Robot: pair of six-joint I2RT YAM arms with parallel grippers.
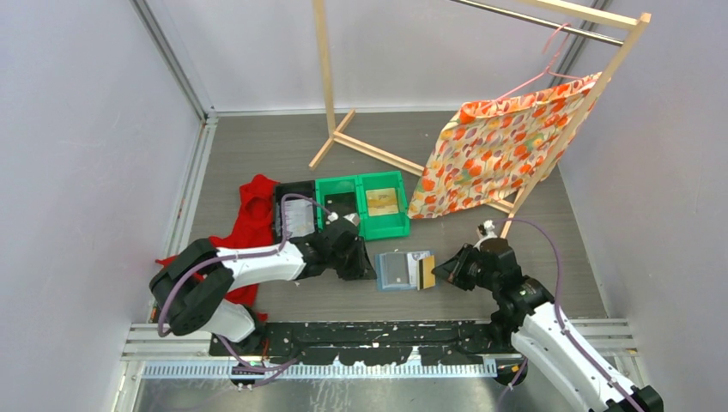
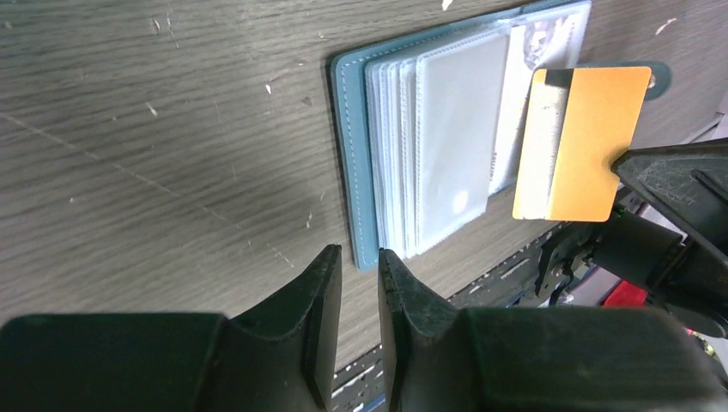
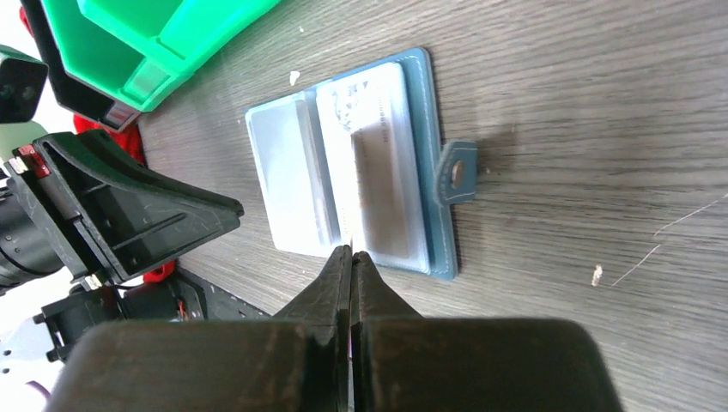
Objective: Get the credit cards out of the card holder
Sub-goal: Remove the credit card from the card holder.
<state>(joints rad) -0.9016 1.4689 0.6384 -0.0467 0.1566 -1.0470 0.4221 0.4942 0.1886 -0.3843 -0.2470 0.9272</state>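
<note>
The top camera looks down from high over the near edge of the table (image 1: 283,146), taking in all of it. Each wrist camera sits close to the tabletop, the left behind the left gripper (image 2: 359,256), the right behind the right gripper (image 3: 350,252), facing each other — and all three share the open card holder (image 1: 402,270).

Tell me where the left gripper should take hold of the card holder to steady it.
Probably grip the card holder by its bare blue cover edge nearest the left gripper, coming in low from that side. The holder lies open and flat, that edge juts past the clear sleeves, and the right gripper holds an orange card over the far side.
</note>
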